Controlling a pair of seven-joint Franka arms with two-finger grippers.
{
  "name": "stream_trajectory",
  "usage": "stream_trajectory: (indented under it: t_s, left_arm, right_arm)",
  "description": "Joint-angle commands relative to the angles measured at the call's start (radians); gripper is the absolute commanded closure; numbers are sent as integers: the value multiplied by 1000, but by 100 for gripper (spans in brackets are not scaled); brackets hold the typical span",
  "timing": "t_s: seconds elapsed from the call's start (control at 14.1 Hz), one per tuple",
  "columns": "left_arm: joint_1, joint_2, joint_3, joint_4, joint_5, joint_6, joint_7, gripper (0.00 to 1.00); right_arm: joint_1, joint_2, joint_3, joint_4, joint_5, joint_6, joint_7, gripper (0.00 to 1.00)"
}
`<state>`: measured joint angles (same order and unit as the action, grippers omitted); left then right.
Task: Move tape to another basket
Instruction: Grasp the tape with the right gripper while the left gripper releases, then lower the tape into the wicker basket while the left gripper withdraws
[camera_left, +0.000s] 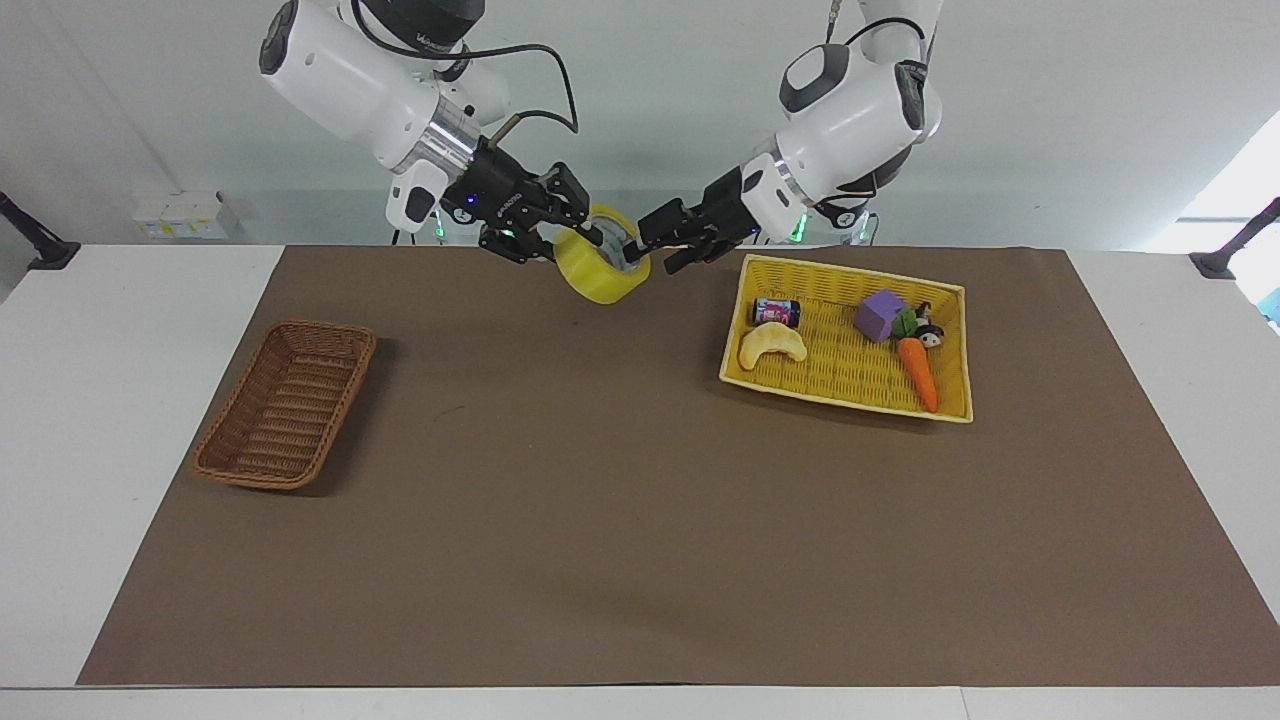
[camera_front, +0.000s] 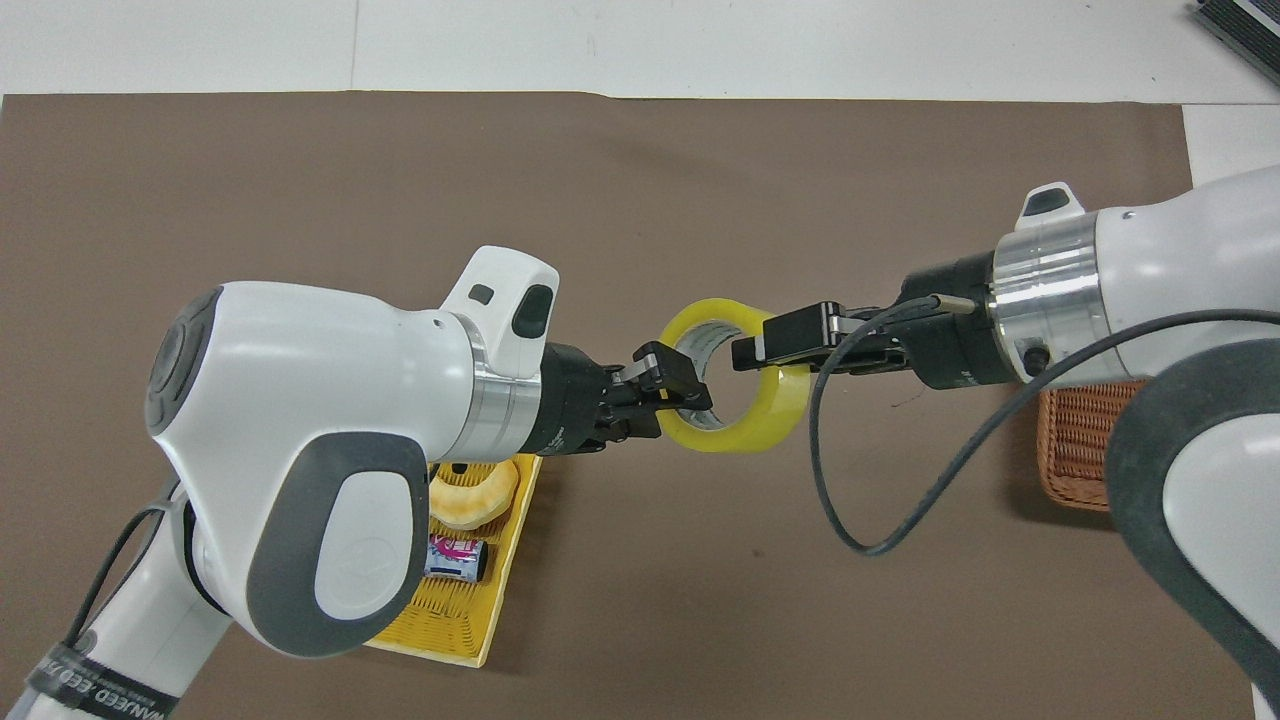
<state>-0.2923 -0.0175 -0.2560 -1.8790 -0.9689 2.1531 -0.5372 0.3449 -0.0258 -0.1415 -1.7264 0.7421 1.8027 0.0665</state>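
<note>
The yellow tape hangs in the air over the brown mat, between the two baskets and close to the robots. My right gripper is shut on the ring's wall at the side toward the right arm. My left gripper stands open at the ring's other side, its fingers spread on either side of the wall. The dark-brown wicker basket sits at the right arm's end of the mat with nothing in it.
A bright-yellow basket lies at the left arm's end. It holds a pale crescent toy, a small can, a purple cube and a carrot. The brown mat covers the table.
</note>
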Motion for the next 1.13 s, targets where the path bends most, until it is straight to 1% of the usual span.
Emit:
stream_trajectory:
  t_s: [0.0, 0.07, 0.21, 0.28, 0.35, 0.42, 0.49, 0.57, 0.64, 0.78, 0.92, 1.06]
  left_arm:
    - [50, -90, -2, -87, -141, 10, 16, 0]
    - [53, -96, -2, -89, -152, 5, 17, 0]
    - [53, -96, 3, -88, -143, -5, 25, 0]
    - [51, -93, 4, -88, -114, -12, 26, 0]
    - [54, -91, 4, -86, -23, -12, 34, 0]
    - [56, -90, 3, -86, 99, -13, 31, 0]
    - [58, -91, 4, -89, 169, -19, 25, 0]
    - [68, -90, 6, -89, 212, -41, 31, 0]
    - [90, -88, 6, -89, 263, -56, 32, 0]
    - [122, -84, 6, -88, 414, -61, 34, 0]
    - [178, -78, 6, -80, 484, -61, 51, 0]
    - [235, -71, 6, -78, 539, -61, 135, 0]
  right_arm:
    - [-82, 3, -1, 24, -13, -63, -60, 100]
    - [-130, 0, -3, 24, -13, -95, -92, 100]
    - [-264, -3, -3, 18, -15, -156, -167, 100]
    - [-327, -2, -3, 5, -12, -190, -180, 100]
    - [-402, 7, -1, -21, 6, -210, -226, 100]
    - [-472, 45, -1, -38, 55, -218, -335, 100]
    - [-536, 105, -1, -38, 115, -250, -434, 100]
    - [-582, 163, -1, -27, 129, -264, -492, 100]
    - [-601, 193, -1, -27, 138, -266, -517, 100]
    - [-615, 236, -3, -27, 131, -264, -588, 100]
    - [-671, 268, -3, -25, 100, -292, -641, 100]
    - [-724, 285, -1, -18, 19, -318, -741, 100]
